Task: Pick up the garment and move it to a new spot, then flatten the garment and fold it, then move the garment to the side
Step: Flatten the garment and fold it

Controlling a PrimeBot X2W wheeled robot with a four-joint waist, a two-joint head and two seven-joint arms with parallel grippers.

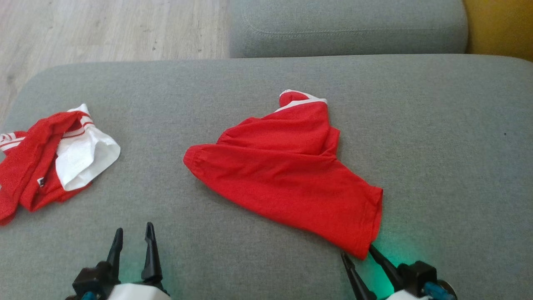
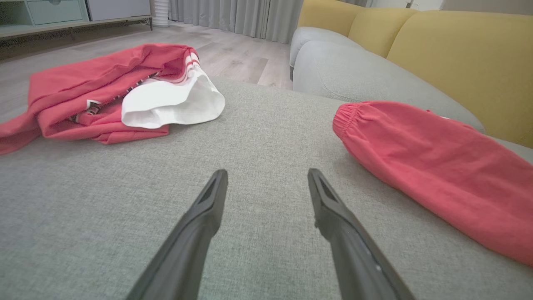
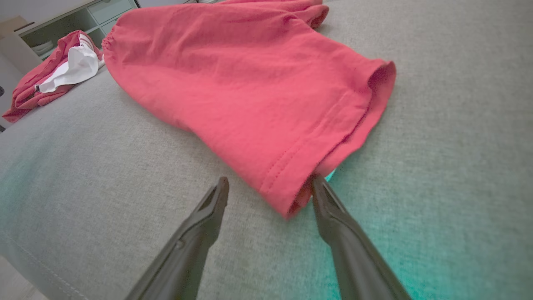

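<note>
Head view: red garment (image 1: 287, 175) on grey cushion (image 1: 437, 146), long axis running far-left to near-right. Near hem corner lies between parted jaws of my right gripper (image 1: 357, 251), perhaps touching one; nothing gripped. My left gripper (image 1: 134, 227) spread, empty, well apart.

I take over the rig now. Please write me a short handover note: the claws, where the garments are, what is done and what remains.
Left claw: open, empty, over bare cushion between the two garments.
Right claw: open, fingers either side of the red garment's near hem corner, not closed on it.
Red garment: mid cushion, bunched, neither flat nor folded.
Red-and-white garment: crumpled at the cushion's left.
Done: no finished step is evident.
Left: grasp, move, flatten, fold, set aside.
</note>
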